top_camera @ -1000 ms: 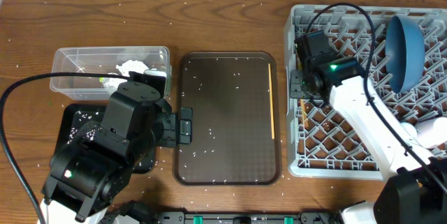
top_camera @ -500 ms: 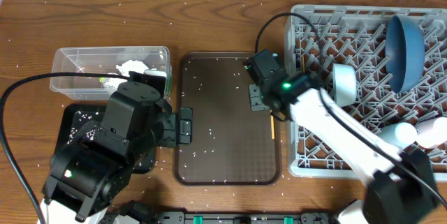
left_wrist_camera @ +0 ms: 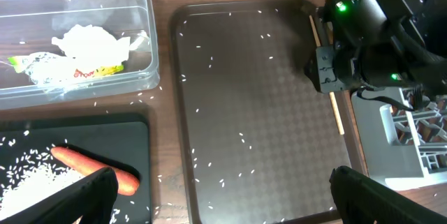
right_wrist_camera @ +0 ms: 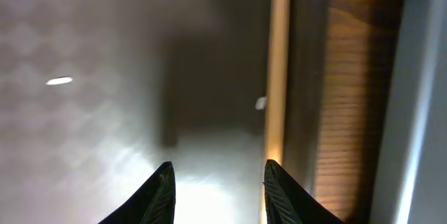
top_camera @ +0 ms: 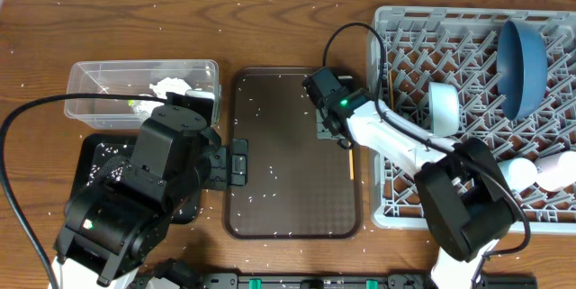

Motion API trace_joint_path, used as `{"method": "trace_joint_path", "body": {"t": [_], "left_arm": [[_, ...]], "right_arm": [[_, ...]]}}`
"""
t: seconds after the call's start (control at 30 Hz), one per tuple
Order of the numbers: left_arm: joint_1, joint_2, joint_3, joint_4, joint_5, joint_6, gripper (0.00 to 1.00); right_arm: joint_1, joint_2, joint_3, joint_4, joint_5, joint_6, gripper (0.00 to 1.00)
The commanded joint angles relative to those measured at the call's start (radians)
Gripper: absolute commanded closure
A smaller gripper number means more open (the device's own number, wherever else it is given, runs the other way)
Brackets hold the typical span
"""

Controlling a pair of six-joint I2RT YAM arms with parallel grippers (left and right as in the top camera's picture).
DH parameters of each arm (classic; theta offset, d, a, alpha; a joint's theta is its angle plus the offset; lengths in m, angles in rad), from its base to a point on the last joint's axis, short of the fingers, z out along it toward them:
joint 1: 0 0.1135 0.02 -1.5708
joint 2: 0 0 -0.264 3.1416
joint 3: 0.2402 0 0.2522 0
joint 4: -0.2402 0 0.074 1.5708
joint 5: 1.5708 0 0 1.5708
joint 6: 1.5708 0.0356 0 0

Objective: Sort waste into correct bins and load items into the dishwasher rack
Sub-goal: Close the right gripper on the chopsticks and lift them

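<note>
A wooden chopstick [top_camera: 350,161] lies along the right side of the brown serving tray [top_camera: 288,181]. My right gripper [top_camera: 329,120] is open low over the tray floor, and its right fingertip is at the chopstick [right_wrist_camera: 280,56]; the fingers [right_wrist_camera: 218,185] hold nothing. The grey dishwasher rack [top_camera: 387,210] holds the upright blue plate [top_camera: 523,55], the white bowl [top_camera: 443,109] and two cups [top_camera: 524,172]. My left gripper [left_wrist_camera: 230,197] is open and empty above the tray's left edge. The clear tub [top_camera: 90,77] holds tissue [left_wrist_camera: 87,42] and wrapper [left_wrist_camera: 42,67]. The carrot [left_wrist_camera: 94,170] and rice lie in the black tray [left_wrist_camera: 105,133].
Rice grains [top_camera: 256,109] are scattered over the brown tray and the wooden table. My left arm's body [top_camera: 135,194] covers most of the black tray in the overhead view. The right arm's cable [top_camera: 346,30] loops over the rack's left wall.
My right gripper has moved left from the rack's left side to the brown tray, down beside the chopstick. The left arm has not moved.
</note>
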Motion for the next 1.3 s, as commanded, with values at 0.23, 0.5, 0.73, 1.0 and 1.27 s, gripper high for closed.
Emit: {"method": "trace_joint_path", "body": {"t": [0.23, 0.5, 0.73, 1.0, 1.27], "left_arm": [[0.003, 0.0, 0.017, -0.003, -0.012, -0.002, 0.02], [0.003, 0.0, 0.017, -0.003, -0.012, -0.002, 0.02], [0.003, 0.0, 0.017, -0.003, -0.012, -0.002, 0.02], [0.003, 0.0, 0.017, -0.002, -0.012, -0.002, 0.02], [0.003, 0.0, 0.017, -0.002, -0.012, -0.002, 0.02]], "right_arm": [[-0.059, 0.053, -0.004, -0.02, -0.023, 0.022, 0.67], [-0.031, 0.055, -0.004, 0.023, -0.061, -0.038, 0.78], [0.003, 0.055, -0.004, 0.063, -0.04, -0.041, 0.86], [-0.008, 0.068, -0.005, 0.058, -0.081, -0.276, 0.79], [-0.006, 0.095, -0.003, 0.022, -0.172, -0.412, 0.99]]}}
